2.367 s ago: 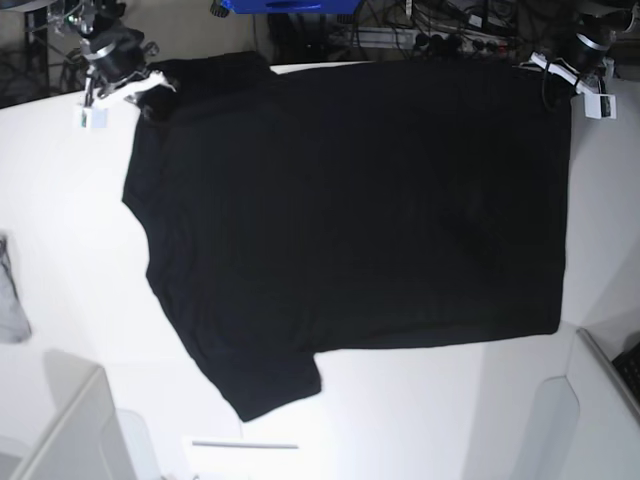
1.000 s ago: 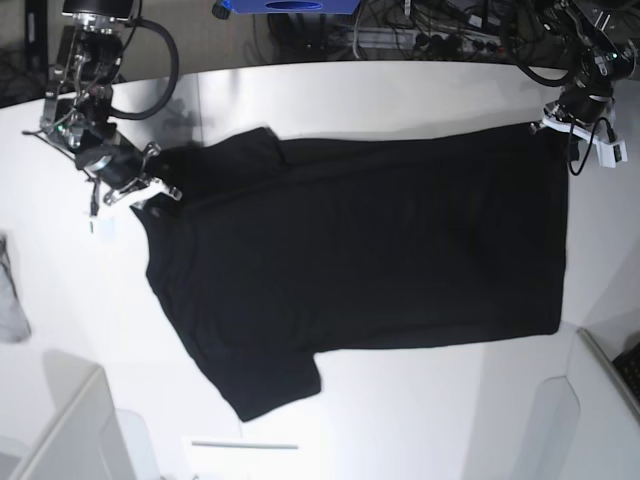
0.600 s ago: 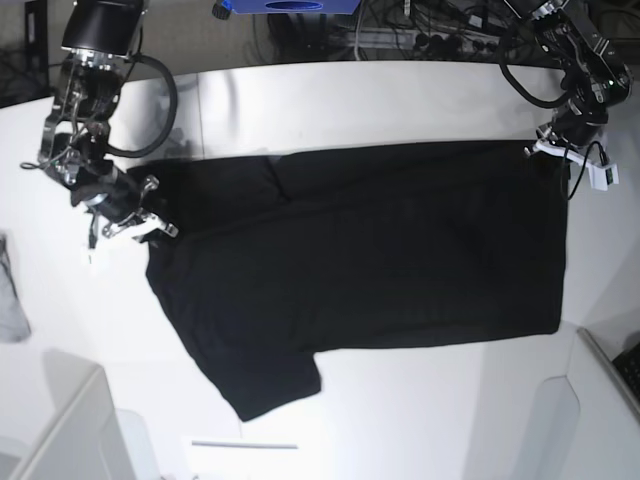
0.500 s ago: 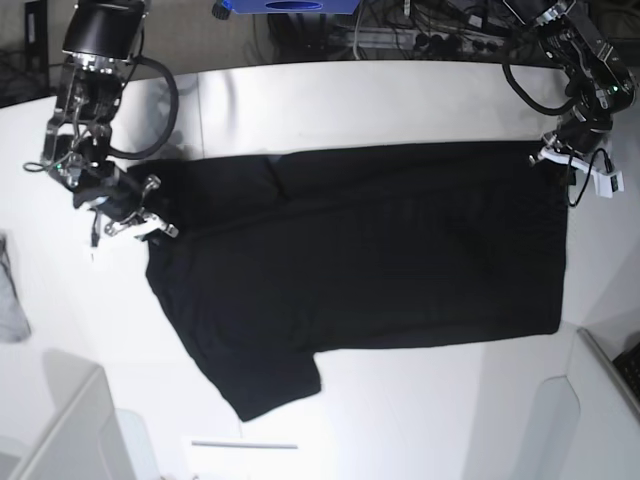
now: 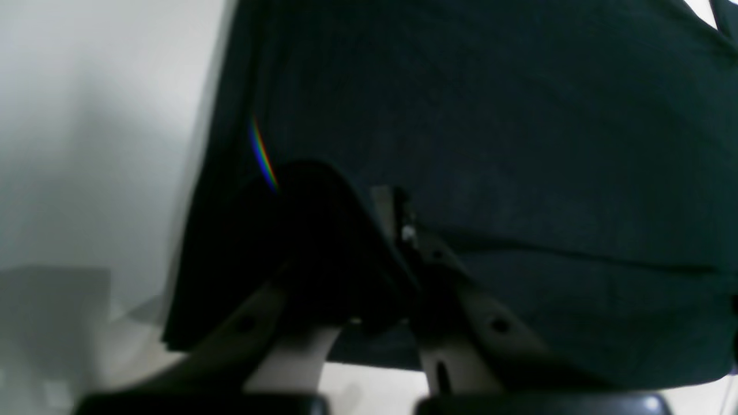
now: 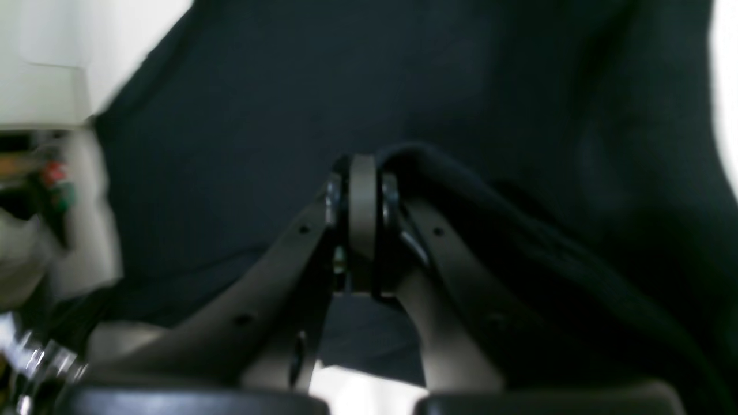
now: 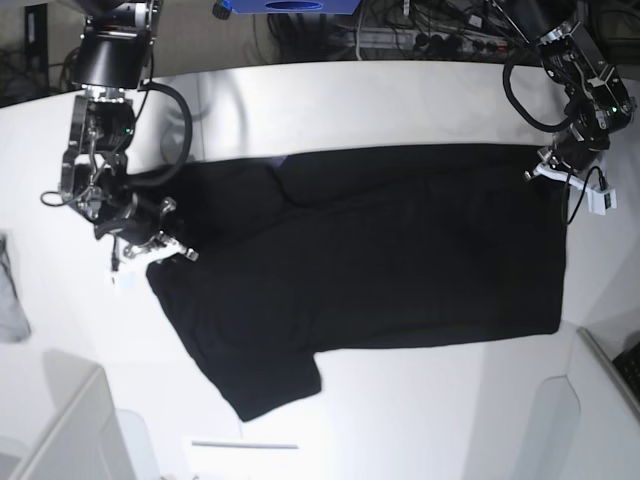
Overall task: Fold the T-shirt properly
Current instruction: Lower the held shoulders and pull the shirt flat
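Both grippers, left (image 7: 548,172) and right (image 7: 152,246), clenched on the T-shirt (image 7: 380,250), have dragged its far edge nearer, starting the lengthwise fold.

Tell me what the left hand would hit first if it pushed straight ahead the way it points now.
Most likely the T-shirt itself: the left hand is shut on its edge, and black fabric fills the wrist view ahead. Depth is unclear.
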Robot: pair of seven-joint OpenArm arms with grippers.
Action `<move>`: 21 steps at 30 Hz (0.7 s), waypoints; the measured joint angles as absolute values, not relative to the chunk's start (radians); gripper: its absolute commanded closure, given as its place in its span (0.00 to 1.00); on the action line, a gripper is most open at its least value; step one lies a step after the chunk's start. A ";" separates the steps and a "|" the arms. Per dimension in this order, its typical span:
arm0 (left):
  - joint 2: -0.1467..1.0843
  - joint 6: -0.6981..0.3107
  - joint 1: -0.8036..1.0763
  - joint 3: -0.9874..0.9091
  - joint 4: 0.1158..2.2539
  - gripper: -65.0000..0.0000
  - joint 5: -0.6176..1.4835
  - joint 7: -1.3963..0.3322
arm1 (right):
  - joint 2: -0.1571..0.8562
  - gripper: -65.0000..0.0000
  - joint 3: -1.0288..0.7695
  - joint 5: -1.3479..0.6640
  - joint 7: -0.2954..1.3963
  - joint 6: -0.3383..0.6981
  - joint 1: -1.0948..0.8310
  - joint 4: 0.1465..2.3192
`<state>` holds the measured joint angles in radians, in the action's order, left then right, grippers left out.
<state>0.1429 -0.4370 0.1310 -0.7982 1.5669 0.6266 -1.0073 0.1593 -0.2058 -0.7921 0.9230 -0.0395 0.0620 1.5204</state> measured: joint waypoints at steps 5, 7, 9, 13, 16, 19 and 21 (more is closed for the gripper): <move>0.144 -0.413 0.116 -0.797 1.560 1.00 0.625 -1.008 | 0.135 1.00 -0.205 -0.760 0.926 -0.041 0.077 1.513; 0.145 -0.413 0.098 -0.799 1.550 1.00 0.620 -1.010 | 0.133 1.00 -0.205 -0.735 0.927 -0.041 0.080 1.513; 0.146 -0.411 0.082 -0.797 1.550 1.00 0.600 -1.010 | 0.134 1.00 -0.205 -0.716 0.925 -0.040 0.081 1.510; 0.149 -0.411 0.079 -0.797 1.551 1.00 0.553 -1.007 | 0.125 1.00 -0.205 -0.710 0.925 -0.040 0.086 1.510; 0.150 -0.411 0.083 -0.797 1.551 1.00 0.550 -1.007 | 0.121 1.00 -0.206 -0.713 0.926 -0.040 0.084 1.510; 0.150 -0.411 0.080 -0.797 1.552 1.00 0.551 -1.007 | 0.123 0.82 -0.210 -0.714 0.927 -0.040 0.084 1.510; 0.150 -0.411 0.081 -0.797 1.552 1.00 0.550 -1.007 | 0.122 0.63 -0.210 -0.715 0.925 -0.039 0.084 1.510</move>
<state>0.1501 -0.4110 0.0807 -0.7967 1.5520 0.5503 -1.0069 0.1223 -0.2104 -0.7151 0.9245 -0.0391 0.0841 1.5101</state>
